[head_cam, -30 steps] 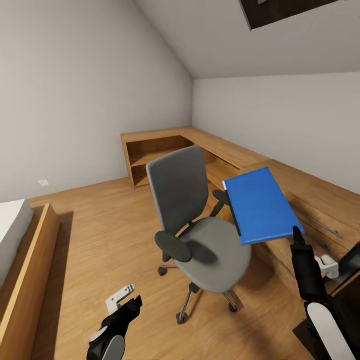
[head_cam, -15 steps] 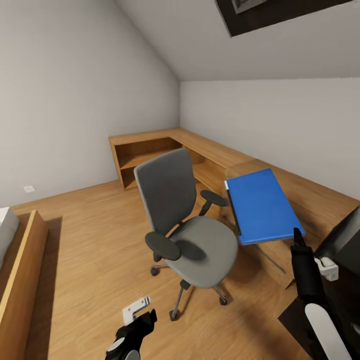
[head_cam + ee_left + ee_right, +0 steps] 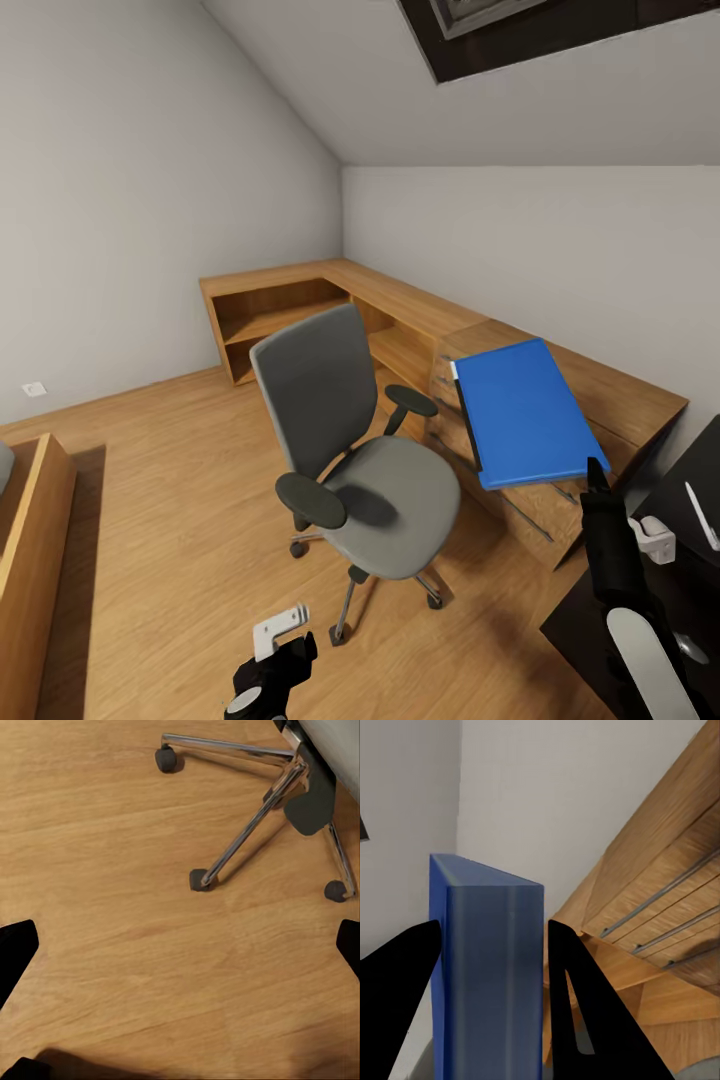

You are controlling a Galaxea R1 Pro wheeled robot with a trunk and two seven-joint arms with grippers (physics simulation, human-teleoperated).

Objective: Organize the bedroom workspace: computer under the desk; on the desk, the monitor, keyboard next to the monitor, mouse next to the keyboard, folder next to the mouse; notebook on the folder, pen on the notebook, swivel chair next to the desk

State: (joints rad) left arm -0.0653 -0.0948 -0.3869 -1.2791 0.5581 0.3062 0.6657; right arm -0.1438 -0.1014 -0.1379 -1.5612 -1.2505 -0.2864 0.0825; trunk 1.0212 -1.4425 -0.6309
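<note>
You see one swivel chair (image 3: 355,440) with two black armrests, one blue folder (image 3: 520,412), one wooden counter (image 3: 420,315), one black desk (image 3: 690,520) corner with one pen (image 3: 701,513), and two grippers.

The grey upholstered swivel chair (image 3: 365,450) stands on the light wooden plank floor (image 3: 180,480), in front of the light wooden L-shaped counter (image 3: 420,330) lining the far corner walls. The flat bright blue folder (image 3: 520,412) is held right of the chair, before the counter's near end, above the right gripper (image 3: 596,478) (fingers either side of it). The black desk (image 3: 690,520) sits at far right, a thin pale pen (image 3: 702,515) on it. The left gripper (image 3: 285,635) hangs low, near the chair's base.
</note>
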